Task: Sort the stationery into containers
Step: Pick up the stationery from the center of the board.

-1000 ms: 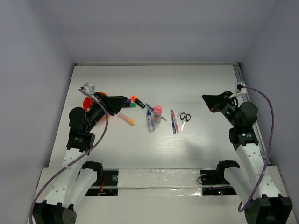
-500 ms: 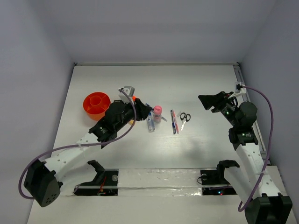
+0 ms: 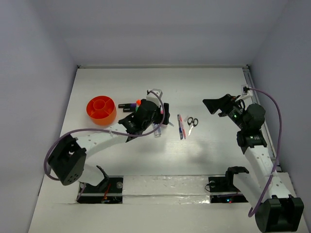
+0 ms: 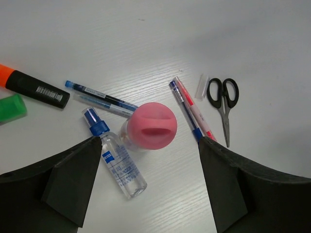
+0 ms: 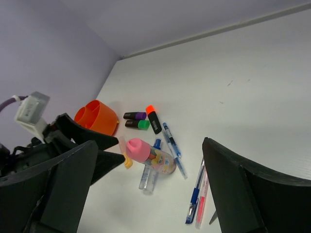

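My left gripper (image 4: 149, 145) hangs open just above the pink-capped bottle (image 4: 148, 125), its fingers on either side and holding nothing. A clear blue-capped bottle (image 4: 116, 160) lies beside it, with blue pens (image 4: 99, 97), an orange highlighter (image 4: 34, 87) and a green one (image 4: 12, 108) to the left. Two more pens (image 4: 194, 111) and the black-handled scissors (image 4: 223, 97) lie to the right. The orange container (image 3: 101, 110) stands at the left, apart from the gripper (image 3: 161, 115). My right gripper (image 3: 214, 104) is open and empty in the air, right of the scissors (image 3: 193, 122).
In the right wrist view the purple highlighter (image 5: 134, 115) and a green one (image 5: 137, 124) lie next to the container (image 5: 97, 116), and a yellow marker (image 5: 125, 158) lies by the pink bottle (image 5: 146, 153). The left arm stretches across the table's left half.
The left arm swung right from over the orange container to above the pink-capped bottle, and its jaws opened wide. The right gripper opened and edged left.
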Robot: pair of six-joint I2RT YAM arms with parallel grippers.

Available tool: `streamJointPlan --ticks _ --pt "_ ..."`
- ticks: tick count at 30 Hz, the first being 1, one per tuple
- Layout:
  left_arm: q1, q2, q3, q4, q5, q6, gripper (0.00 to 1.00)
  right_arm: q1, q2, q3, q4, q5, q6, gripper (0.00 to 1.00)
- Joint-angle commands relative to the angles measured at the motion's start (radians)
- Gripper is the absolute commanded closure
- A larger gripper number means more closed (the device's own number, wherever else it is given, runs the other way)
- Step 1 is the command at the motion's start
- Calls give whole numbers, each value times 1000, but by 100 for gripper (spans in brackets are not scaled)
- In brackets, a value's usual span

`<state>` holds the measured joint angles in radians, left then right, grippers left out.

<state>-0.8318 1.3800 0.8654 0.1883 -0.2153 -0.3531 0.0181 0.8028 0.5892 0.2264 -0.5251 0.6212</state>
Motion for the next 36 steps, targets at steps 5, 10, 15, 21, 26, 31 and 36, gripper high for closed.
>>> streamJointPlan --ticks 5,10,15,21,26,31,36 --pt "-13 86 90 4 -16 43 20 -6 9 7 71 -52 6 5" --pt "-13 137 112 0 -53 55 21 -6 6 -3 86 -58 20 5" --pt "-13 188 138 -1 -56 62 22 -6 -7 0 71 -39 9 8" --pt "-23 215 156 0 -67 68 36 -6 -2 0 71 -50 9 13" --pt "-32 214 158 0 -70 68 61 -6 3 4 71 -64 11 13" --pt "-41 191 169 -24 -78 66 81 -6 16 0 88 -82 22 14" --pt "-52 107 187 -64 -108 69 89 -6 35 -2 97 -79 26 14"
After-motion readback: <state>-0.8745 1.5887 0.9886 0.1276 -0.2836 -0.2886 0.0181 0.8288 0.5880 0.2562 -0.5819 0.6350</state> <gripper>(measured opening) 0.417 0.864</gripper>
